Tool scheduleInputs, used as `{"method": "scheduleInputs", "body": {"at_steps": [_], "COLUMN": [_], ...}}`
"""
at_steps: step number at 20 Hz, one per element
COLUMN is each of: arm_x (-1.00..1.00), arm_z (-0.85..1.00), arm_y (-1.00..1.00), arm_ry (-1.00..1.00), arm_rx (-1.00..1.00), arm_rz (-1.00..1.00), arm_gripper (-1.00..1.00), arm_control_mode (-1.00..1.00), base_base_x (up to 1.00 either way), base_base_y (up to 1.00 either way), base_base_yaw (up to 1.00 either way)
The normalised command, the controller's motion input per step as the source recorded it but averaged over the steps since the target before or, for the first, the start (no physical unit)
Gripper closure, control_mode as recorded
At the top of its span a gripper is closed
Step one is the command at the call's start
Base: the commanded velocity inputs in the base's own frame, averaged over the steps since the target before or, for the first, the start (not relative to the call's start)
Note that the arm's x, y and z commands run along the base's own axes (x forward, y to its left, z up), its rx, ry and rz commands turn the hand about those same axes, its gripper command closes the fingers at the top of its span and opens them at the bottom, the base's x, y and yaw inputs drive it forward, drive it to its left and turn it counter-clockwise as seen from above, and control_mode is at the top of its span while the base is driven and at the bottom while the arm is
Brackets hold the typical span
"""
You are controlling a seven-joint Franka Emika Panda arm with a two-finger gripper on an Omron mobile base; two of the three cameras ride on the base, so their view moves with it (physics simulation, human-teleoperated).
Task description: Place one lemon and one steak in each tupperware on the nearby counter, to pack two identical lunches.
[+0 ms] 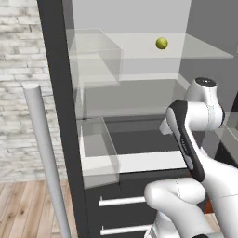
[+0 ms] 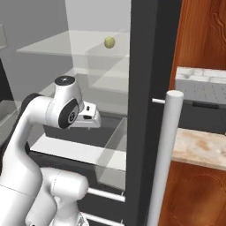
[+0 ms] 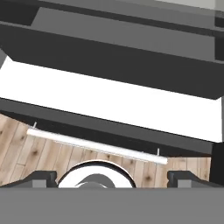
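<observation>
Lemon, small, round, yellow-green (image 1: 161,43), sits alone on the clear glass upper shelf (image 1: 204,49) far inside the tall dark-framed open fridge (image 1: 58,93), up and well apart from the arm. Lower down, the white jointed robot arm (image 1: 195,116) reaches in over the dark-fronted drawer (image 1: 148,161). The two-finger gripper (image 3: 112,177) has its dark tips spread wide, released, holding nothing, above a slim steel bar handle (image 3: 96,145) and wood-plank floor (image 3: 26,144).
</observation>
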Motion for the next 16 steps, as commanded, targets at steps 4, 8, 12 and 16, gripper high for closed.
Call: {"method": "scheduleInputs", "body": {"at_steps": [4, 8, 12, 16], "arm_x": [0.00, -0.10, -0.17, -0.04], "arm_z": [0.00, 0.30, 0.68, 0.60], "arm_y": [0.00, 0.00, 0.00, 0.00], "arm_ry": [-0.01, -0.21, -0.36, -0.33], "arm_rx": [0.00, 0.00, 0.00, 0.00], "arm_rz": [0.00, 0.00, 0.00, -0.04], "arm_gripper": [-1.00, -1.00, -1.00, -1.00], "arm_control_mode": [-1.00, -1.00, -1.00, -1.00], "base_base_x": [0.32, 0.00, 0.00, 0.00], "base_base_y": [0.00, 0.00, 0.00, 0.00], "base_base_yaw": [-0.04, 0.00, 0.00, 0.00]}}
